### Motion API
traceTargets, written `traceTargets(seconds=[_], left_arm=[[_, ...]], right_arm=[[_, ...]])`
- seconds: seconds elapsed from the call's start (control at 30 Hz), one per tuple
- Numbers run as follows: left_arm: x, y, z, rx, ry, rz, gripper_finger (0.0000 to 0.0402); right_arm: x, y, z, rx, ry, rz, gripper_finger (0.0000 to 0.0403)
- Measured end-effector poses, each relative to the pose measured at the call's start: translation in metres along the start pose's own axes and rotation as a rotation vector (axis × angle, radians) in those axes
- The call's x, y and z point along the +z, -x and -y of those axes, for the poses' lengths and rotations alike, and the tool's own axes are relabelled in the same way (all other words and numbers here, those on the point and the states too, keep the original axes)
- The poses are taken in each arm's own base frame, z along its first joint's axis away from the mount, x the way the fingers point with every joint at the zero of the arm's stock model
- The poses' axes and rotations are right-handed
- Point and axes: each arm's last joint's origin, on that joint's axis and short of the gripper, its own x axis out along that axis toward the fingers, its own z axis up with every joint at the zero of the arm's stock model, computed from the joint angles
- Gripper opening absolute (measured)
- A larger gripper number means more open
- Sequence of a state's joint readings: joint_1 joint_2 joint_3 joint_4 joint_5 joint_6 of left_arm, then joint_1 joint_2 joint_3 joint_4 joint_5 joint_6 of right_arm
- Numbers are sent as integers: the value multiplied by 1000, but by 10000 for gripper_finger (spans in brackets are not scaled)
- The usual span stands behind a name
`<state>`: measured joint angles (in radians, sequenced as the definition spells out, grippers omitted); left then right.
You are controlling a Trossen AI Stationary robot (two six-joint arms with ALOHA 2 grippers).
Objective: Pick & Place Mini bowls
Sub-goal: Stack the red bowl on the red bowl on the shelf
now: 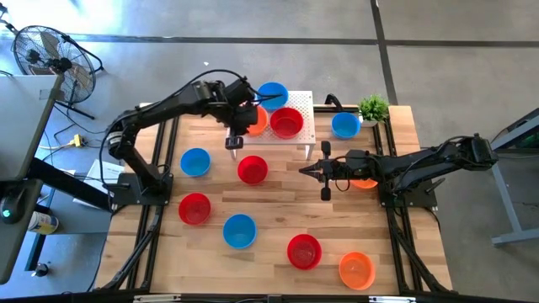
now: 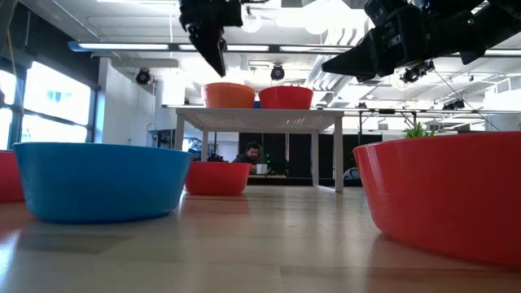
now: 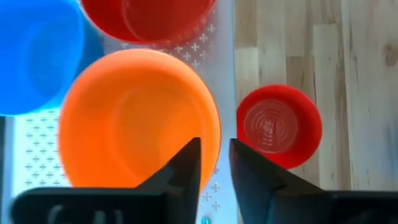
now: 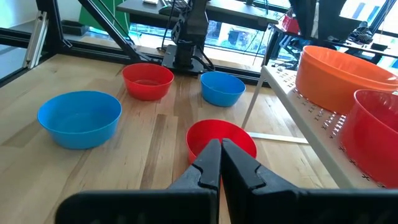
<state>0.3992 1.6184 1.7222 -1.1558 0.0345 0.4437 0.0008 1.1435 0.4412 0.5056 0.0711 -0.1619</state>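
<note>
**Now three bowls share the white stand**

Seemingly to collect the mini bowls, the white stand (image 1: 305, 135) at upper centre carries an orange bowl (image 3: 137, 118), a red one (image 1: 286, 122) and a blue one (image 1: 272, 94). Left gripper (image 1: 234, 140) hovers at the stand's edge, fingers narrowly apart, empty. Right gripper (image 1: 308, 167) waits mid-frame, fingers together. On the counter (image 1: 278, 210) I count three red, three blue and two orange bowls.

I see glossy, smooth plastic bowls (image 1: 253, 170) in red, blue and orange on a pale wood-plank table (image 1: 278, 210) with a soft sheen. The white stand (image 1: 305, 126) looks matt and perforated. My arms' fingers (image 3: 186, 169) look matt black.
</note>
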Motion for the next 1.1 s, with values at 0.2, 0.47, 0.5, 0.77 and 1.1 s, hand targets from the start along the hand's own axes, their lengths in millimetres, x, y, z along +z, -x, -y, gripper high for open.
traceTargets(seconds=[0.2,0.47,0.5,0.77,1.1], left_arm=[[-2,27,3,10,-5,113,6],[-18,55,16,33,18,461,2],[-24,54,18,48,25,497,2],[-94,27,50,117,125,715,1],[-164,-9,81,156,229,942,1]], right_arm=[[0,0,0,0,-30,0,0],[2,0,0,-3,-96,20,1],[2,0,0,-5,-101,22,1],[4,0,3,-99,-146,30,7],[5,0,1,-111,-260,37,60]])
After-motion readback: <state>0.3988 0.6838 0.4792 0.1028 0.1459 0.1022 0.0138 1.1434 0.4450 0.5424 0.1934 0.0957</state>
